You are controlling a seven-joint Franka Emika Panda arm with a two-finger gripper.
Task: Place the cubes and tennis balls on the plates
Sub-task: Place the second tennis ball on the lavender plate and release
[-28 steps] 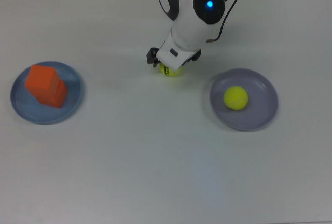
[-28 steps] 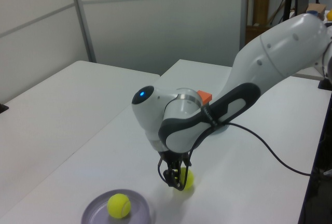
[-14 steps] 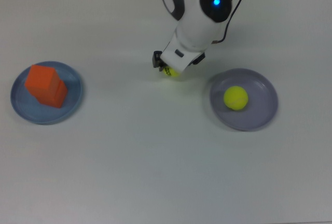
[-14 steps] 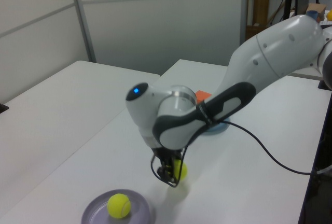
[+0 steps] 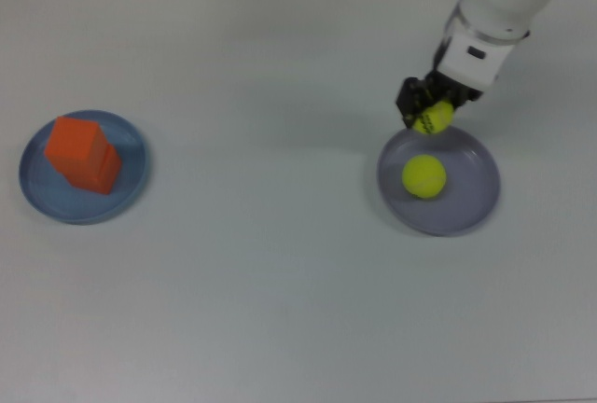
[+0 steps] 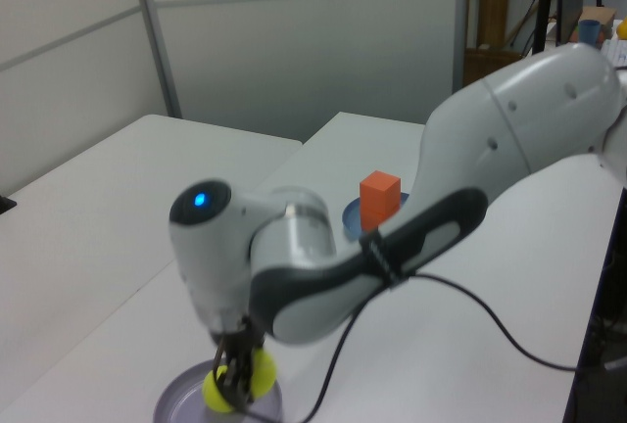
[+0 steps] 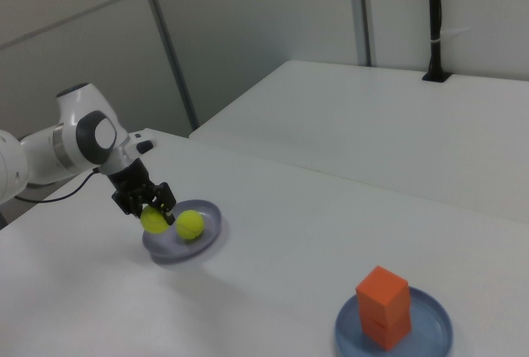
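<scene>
My gripper (image 5: 431, 112) is shut on a yellow-green tennis ball (image 5: 435, 118) and holds it in the air above the far rim of the lavender plate (image 5: 476, 207). A second tennis ball (image 5: 424, 177) lies in the middle of that plate. In the right view the held ball (image 7: 153, 220) hangs beside the resting ball (image 7: 190, 224) over the plate (image 7: 211, 237). Two orange-red cubes (image 5: 84, 153) stand stacked on the blue plate (image 5: 37, 193) at the top view's left; the right view shows the cubes (image 7: 383, 307) on the blue plate (image 7: 434, 324) too.
The white arm (image 6: 392, 237) fills much of the left view and hides part of the lavender plate (image 6: 176, 408) there. A cable (image 6: 470, 325) trails from the arm over the white table (image 5: 280, 263). A second white table (image 7: 397, 117) stands beyond.
The gripper lifted the tennis ball off the table and carried it toward the top view's right, from mid-table to above the lavender plate's far rim. Cubes and the other ball stayed put.
</scene>
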